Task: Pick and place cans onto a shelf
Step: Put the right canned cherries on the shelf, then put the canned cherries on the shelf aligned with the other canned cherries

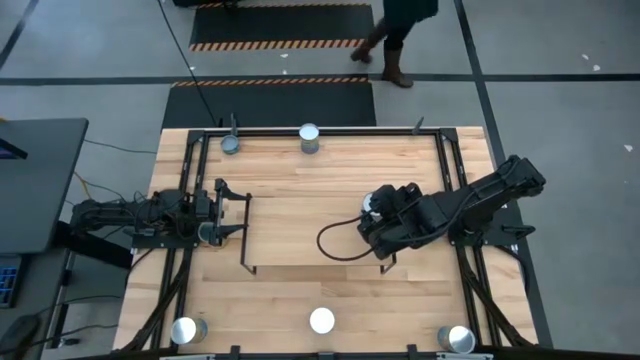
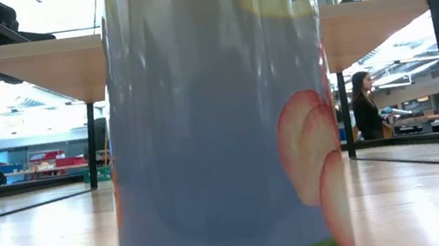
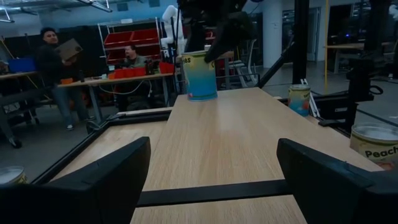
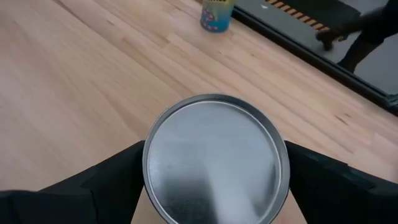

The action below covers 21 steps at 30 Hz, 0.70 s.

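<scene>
Currently: right tool [image 1: 374, 205] sits at right-centre of the high view, over the right end of the shelf [image 1: 300, 235]; one can [image 4: 216, 158] stands upright directly between its fingers.
Right tool state: fingers flank the can on both sides, spread about as wide as the lid; whether they press it or have let go, cannot tell (wrist view shows dark fingers close at either flank of the rim).
Key relation: can lies ahead of the tilted right tool, long axis vertical, round lid facing the wrist camera; any pull-away would need to go back along the fingers' slant to avoid tipping it.
Left tool [image 1: 222, 212]: at left-centre of the high view, by the shelf's left wire frame, fingers spread wide, holding nothing; shelf board runs away ahead of it.
Nearer arm: right, for this can; left for the can [image 1: 208, 232] just beside its fingers.
Other cans: two at the upper edge [image 1: 309, 137], three along the lower edge [image 1: 321, 320] of the desk [image 1: 300, 170].
Open room: shelf board bare across its middle; wire frames bound both ends.
</scene>
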Motion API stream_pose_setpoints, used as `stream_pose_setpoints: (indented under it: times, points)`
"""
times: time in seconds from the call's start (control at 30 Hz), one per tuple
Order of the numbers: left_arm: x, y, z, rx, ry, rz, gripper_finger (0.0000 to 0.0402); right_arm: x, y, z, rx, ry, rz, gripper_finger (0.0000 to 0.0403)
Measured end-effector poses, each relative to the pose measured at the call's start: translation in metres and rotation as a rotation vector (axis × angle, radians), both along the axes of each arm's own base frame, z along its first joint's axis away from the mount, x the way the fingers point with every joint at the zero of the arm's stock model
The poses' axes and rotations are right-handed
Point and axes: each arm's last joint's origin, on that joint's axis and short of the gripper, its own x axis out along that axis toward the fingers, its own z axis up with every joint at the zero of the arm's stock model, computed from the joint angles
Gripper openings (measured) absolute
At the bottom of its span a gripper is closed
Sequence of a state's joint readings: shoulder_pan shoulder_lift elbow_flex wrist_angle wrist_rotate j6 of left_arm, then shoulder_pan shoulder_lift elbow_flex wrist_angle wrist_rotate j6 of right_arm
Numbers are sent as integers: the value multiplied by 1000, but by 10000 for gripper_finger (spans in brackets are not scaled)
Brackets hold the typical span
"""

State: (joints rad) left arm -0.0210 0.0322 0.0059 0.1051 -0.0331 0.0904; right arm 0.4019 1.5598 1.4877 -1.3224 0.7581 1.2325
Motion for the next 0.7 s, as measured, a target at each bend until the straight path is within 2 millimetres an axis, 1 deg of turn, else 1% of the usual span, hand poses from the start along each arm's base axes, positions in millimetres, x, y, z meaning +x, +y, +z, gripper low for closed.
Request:
stream_pose_setpoints:
  times: [0.1,0.23,0.3,0.4,0.47,0.53,0.63,0.7]
  points:
    - [0,0,0,0,-1,0,357,-2,-1,8,-2,-8,13,364]
    - [0,0,0,0,-1,0,357,-4,-2,26,-9,-32,44,364]
    - [0,0,0,0,-1,0,357,-5,-3,39,-14,-43,76,364]
    - [0,0,0,0,-1,0,357,-7,-2,66,-39,-53,171,364]
    - [0,0,0,0,-1,0,357,-11,3,82,-40,-41,289,364]
    - [0,0,0,0,-1,0,357,-14,13,92,-36,-25,439,364]
    - [0,0,0,0,-1,0,357,-20,36,97,4,-1,694,361]
    - [0,0,0,0,-1,0,357,-23,52,98,63,-18,803,358]
